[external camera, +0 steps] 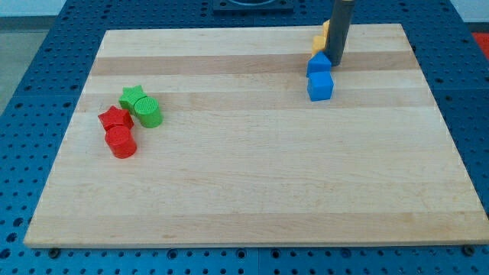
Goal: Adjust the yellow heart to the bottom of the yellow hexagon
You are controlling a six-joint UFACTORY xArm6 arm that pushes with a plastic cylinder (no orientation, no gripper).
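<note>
My tip [336, 64] is at the view's top right, touching the right side of the upper blue block [318, 64]. Just left of the rod, yellow block parts [321, 39] show at the board's top edge. The rod hides most of them, so I cannot tell the yellow heart from the yellow hexagon, nor how they lie to each other. A second blue block, a cube [321, 86], sits right below the upper blue one.
At the view's left sits a cluster: a green star [133, 96], a green cylinder [148, 112], a red star [114, 118] and a red cylinder [121, 143]. The wooden board [252, 183] lies on a blue perforated table.
</note>
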